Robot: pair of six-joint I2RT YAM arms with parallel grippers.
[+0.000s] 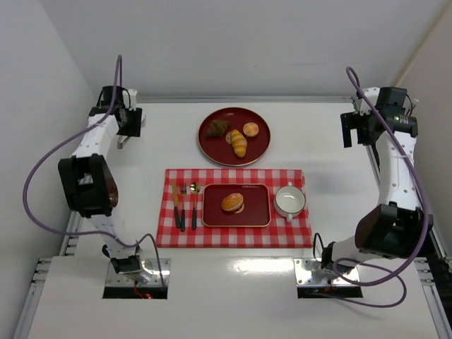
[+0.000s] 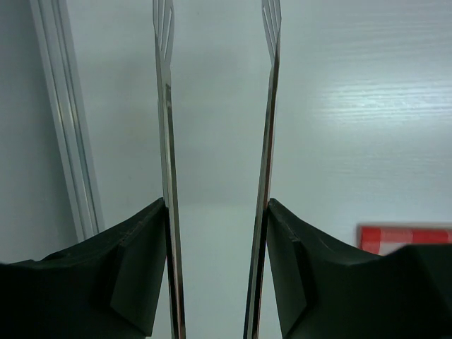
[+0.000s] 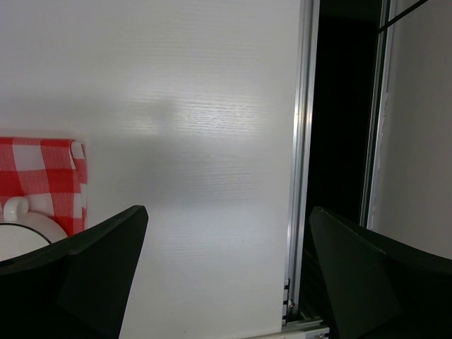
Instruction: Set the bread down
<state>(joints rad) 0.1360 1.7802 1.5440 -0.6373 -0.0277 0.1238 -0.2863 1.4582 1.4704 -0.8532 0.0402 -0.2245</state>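
Nearest to us in the left wrist view are the black fingers of the left gripper [image 2: 215, 208]. They clasp a pair of thin metal tongs [image 2: 168, 141], one blade lying against the inside of each finger. The blades stand apart with only white table [image 1: 332, 162] showing between them.

In the right wrist view, the right gripper [image 3: 227, 219] has its fingers spread wide and holds nothing. It hangs over the table's right edge, with a corner of the red-and-white checked cloth [image 1: 296, 233] and the rim of the white cup [image 1: 289, 201] at the left of that view.

From above, we see the bread [image 1: 232, 203] lying in the middle of the rectangular red tray [image 1: 256, 213], golden top upward. The tray sits on the cloth, with the cup just to its right and the cutlery [image 1: 185, 205] just to its left.

The bread is well apart from both grippers. The left one is off at the far left of the table and the right one at the far right edge, both farther from the arm bases than the tray. The bread lies roughly midway between them.

Beyond the cloth, a round red plate [image 1: 212, 146] carries a dark pastry [image 1: 217, 128], a ridged yellow roll [image 1: 239, 143] and a small bun [image 1: 251, 129].
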